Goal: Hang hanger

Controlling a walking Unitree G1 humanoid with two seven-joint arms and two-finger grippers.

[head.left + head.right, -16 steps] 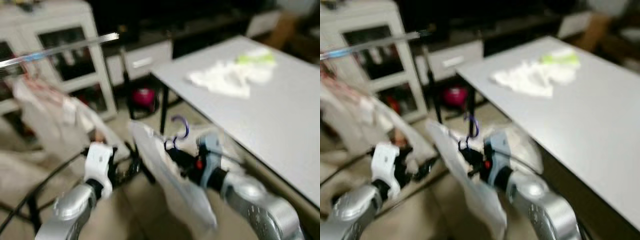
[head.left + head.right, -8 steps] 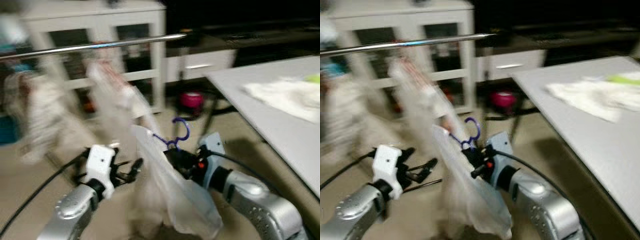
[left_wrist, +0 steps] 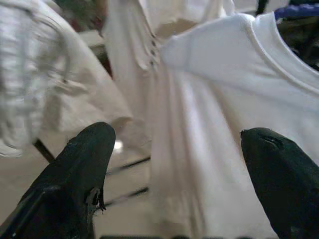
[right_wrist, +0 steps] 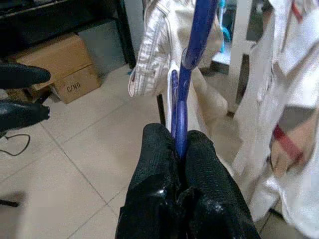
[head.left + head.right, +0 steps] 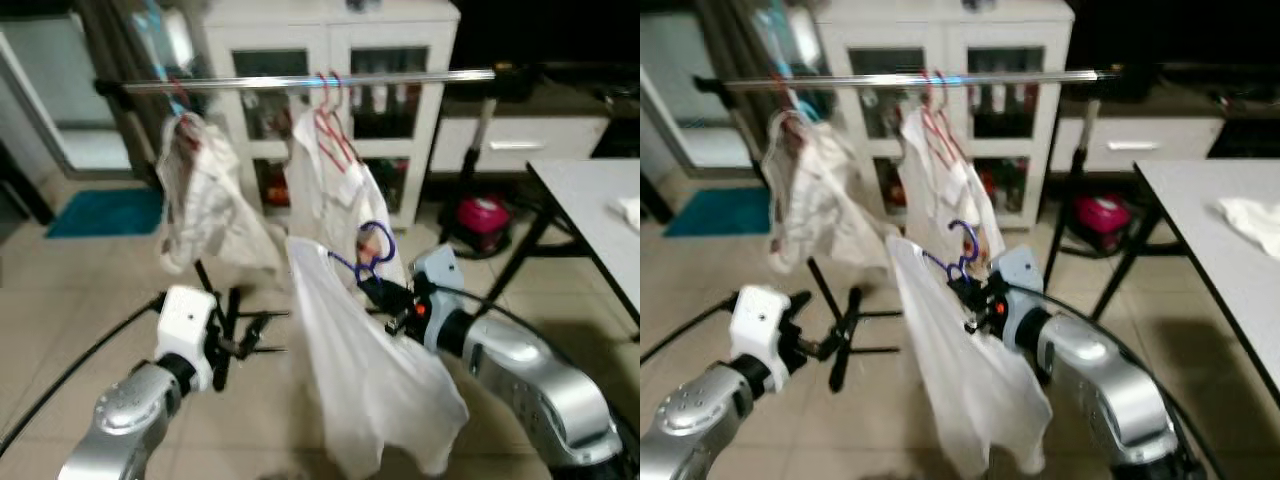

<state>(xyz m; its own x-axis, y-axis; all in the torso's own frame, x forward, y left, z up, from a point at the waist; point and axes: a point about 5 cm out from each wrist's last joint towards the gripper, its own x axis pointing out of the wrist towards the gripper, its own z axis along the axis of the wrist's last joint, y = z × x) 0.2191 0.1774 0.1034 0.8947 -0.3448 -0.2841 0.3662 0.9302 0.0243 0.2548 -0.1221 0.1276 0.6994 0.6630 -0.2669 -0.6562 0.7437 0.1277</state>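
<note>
The right gripper (image 5: 385,296) is pinching the blue hanger (image 5: 368,255) with its white shirt (image 5: 365,380), mid-frame, below the rail (image 5: 310,80). Hooking is left. The left gripper (image 5: 250,335) is waiting, spread apart.

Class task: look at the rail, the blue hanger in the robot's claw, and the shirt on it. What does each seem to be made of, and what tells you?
Rail: probably polished metal; it is silvery with bright glints.
Hanger, pinched in the right claw: likely plastic or plastic-coated wire; smooth, glossy, even blue.
Shirt: thin white fabric, matte; it drapes and folds softly.
</note>
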